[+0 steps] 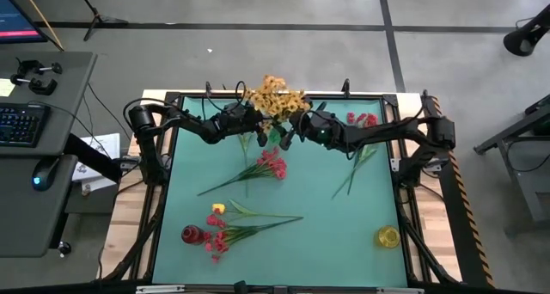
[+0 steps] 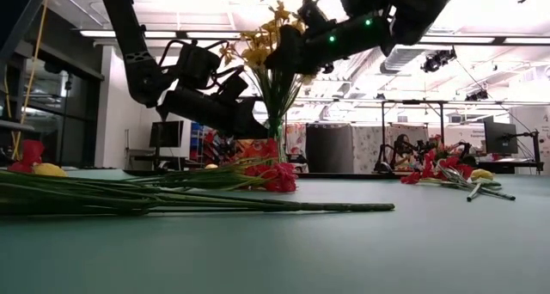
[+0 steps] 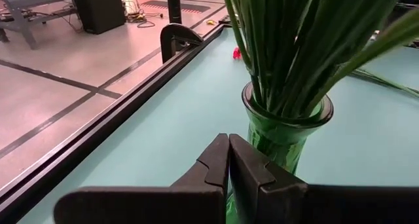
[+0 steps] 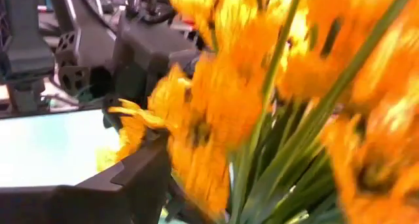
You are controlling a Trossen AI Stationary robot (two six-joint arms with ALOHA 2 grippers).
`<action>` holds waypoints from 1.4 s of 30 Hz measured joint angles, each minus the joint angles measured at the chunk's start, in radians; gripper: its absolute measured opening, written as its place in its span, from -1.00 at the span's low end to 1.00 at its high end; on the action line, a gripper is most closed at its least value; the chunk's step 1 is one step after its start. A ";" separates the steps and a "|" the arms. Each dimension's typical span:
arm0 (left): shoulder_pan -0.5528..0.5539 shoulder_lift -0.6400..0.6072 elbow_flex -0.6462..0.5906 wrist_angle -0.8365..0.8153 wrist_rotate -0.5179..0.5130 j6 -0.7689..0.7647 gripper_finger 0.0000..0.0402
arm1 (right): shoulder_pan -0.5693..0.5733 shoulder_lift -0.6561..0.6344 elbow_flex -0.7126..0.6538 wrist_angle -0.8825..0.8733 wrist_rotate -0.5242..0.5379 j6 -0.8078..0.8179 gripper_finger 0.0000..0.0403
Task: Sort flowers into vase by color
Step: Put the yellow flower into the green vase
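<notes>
A green glass vase (image 3: pixel 288 129) stands near the table's far edge and holds orange-yellow flowers (image 1: pixel 275 96) on green stems. My left gripper (image 3: pixel 229 152) is shut and sits low beside the vase's body, on its left. My right gripper (image 1: pixel 288 129) is up among the blooms (image 4: pixel 216 112), coming from the right. One of its fingers (image 4: pixel 141 178) stands well off to one side, so it reads as open. The flowers hide the other finger. Red flowers (image 1: pixel 271 165) lie flat on the table's middle. My left gripper comes level from the table's left, its shut fingertips (image 3: pixel 219 160) at the vase's body just below the neck (image 3: pixel 275 142). Whether they touch the glass I cannot tell. My right gripper has stems and blooms between its fingers; whether a finger touches them I cannot tell.
A bunch of red flowers with a yellow bud (image 1: pixel 225 229) lies at the near left beside a red vase (image 1: pixel 191 235). A yellow vase (image 1: pixel 388 236) stands at the near right. More red flowers (image 1: pixel 361 119) lie at the far right, their stems (image 1: pixel 352 169) pointing toward the near edge.
</notes>
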 joint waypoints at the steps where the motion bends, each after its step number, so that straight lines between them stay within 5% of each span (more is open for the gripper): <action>1: 0.000 0.000 0.000 0.000 0.000 0.000 -1.00 | 0.000 -0.006 0.000 0.004 0.000 -0.001 0.39; 18: 0.000 0.000 0.000 -0.001 -0.002 0.000 -1.00 | 0.001 -0.114 0.001 -0.115 0.003 -0.010 0.31; 22: 0.000 0.000 0.000 -0.001 -0.002 0.000 -1.00 | 0.009 -0.114 0.001 -0.142 0.038 -0.011 -0.03; 27: 0.000 0.000 0.000 -0.001 -0.007 0.000 -1.00 | 0.015 -0.112 0.001 -0.156 0.066 -0.023 -0.87; 42: 0.000 0.000 0.000 0.000 -0.008 -0.002 -1.00 | 0.013 0.033 0.006 -0.077 0.048 0.006 -0.98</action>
